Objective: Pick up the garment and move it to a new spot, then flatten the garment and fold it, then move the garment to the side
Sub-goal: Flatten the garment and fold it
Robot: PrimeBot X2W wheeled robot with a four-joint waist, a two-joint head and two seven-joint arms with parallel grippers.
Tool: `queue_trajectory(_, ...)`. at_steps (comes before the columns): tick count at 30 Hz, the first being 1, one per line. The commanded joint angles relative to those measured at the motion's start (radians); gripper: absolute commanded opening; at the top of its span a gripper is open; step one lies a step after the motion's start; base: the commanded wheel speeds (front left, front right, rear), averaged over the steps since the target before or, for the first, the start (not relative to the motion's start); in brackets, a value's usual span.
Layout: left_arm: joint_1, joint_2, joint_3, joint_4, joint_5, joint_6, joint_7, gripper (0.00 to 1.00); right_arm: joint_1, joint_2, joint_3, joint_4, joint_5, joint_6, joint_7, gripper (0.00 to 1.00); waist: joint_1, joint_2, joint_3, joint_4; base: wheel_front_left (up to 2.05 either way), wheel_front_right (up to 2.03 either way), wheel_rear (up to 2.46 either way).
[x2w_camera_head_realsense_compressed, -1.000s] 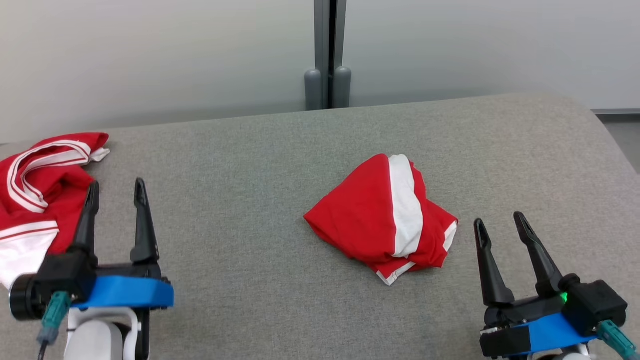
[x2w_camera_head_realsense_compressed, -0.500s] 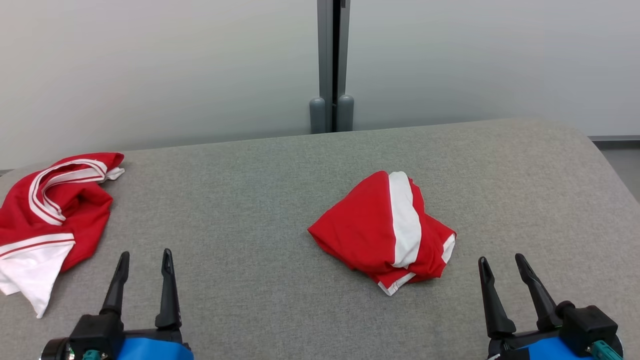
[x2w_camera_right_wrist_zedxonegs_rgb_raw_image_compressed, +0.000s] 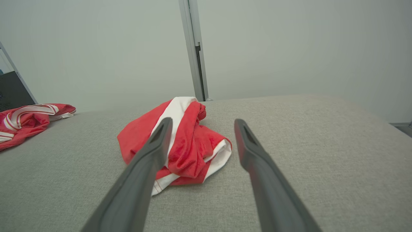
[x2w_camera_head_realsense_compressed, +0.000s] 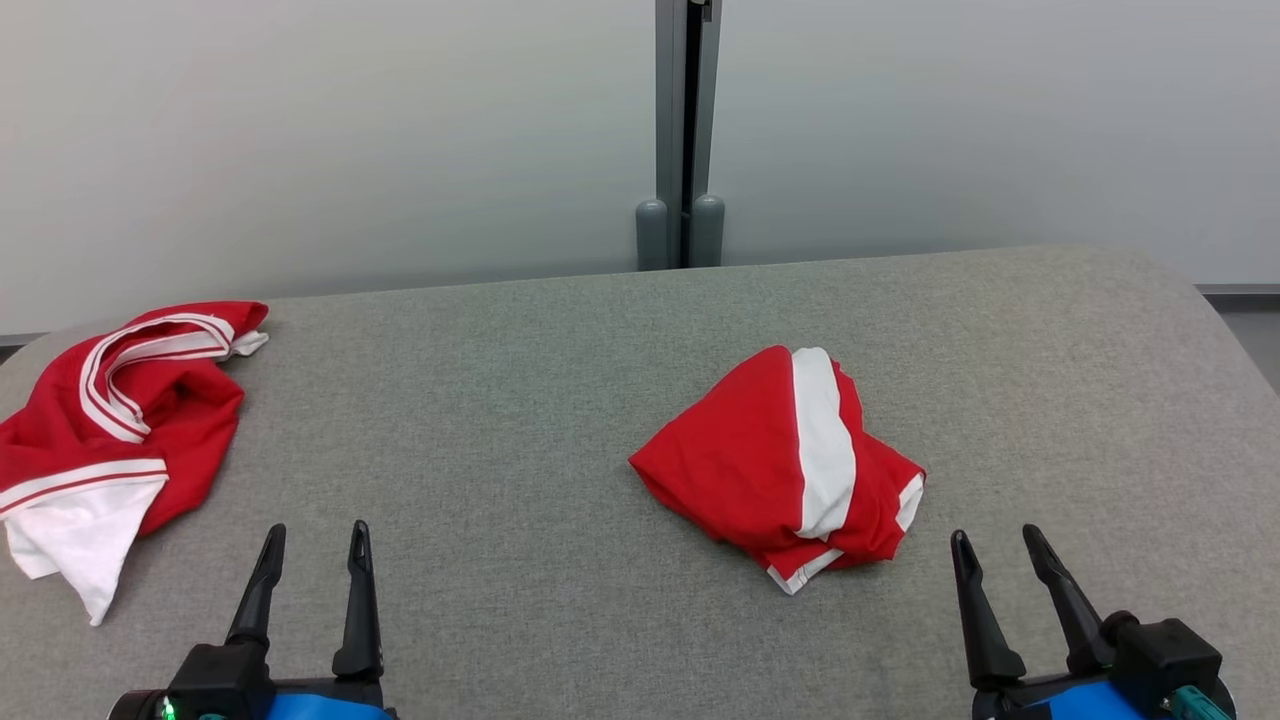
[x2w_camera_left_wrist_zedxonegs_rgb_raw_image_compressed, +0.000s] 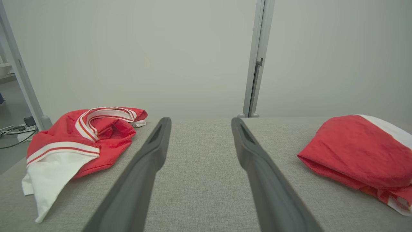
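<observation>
Two red-and-white garments lie on the grey bench (x2w_camera_head_realsense_compressed: pixel 500 400), and two tools hover over its near edge. Behind the bench a single grey post (x2w_camera_head_realsense_compressed: pixel 685 130) stands against the pale wall. The bundled garment (x2w_camera_head_realsense_compressed: pixel 785 465) sits in front of the post and a little to its right, about midway across the bench. It is gathered into a rounded heap with one broad white stripe running over its top and a white hem showing at its near corner. The crumpled garment (x2w_camera_head_realsense_compressed: pixel 110 430) lies well to the left of the post, by the bench's left edge, with its striped collar band turned up and a white flap trailing toward the robot. The left tool (x2w_camera_head_realsense_compressed: pixel 318 532) is left of the post at the near edge, its two dark fingers spread wide, holding nothing and touching nothing. The right tool (x2w_camera_head_realsense_compressed: pixel 995 536) is right of the post, also at the near edge and spread wide and empty. It is close to the bundled garment's near right corner but apart from it.
</observation>
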Motion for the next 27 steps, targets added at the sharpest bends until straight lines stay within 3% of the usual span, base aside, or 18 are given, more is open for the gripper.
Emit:
queue_trajectory(1,-0.008,0.004,0.003,0.003,0.006,-0.003,-0.003,1.0,0.007,0.0,0.001,0.005,0.006,0.0,-0.004,1.0,0.0001,0.0,0.0,0.001,0.0,0.0,0.0)
queue_trajectory(27,-0.017,0.001,0.016,0.005,0.015,-0.01,-0.003,1.0,-0.006,0.0,0.014,0.015,0.01,0.0,-0.004,1.0,0.0001,0.0,0.008,0.006,0.0,0.0,0.0)
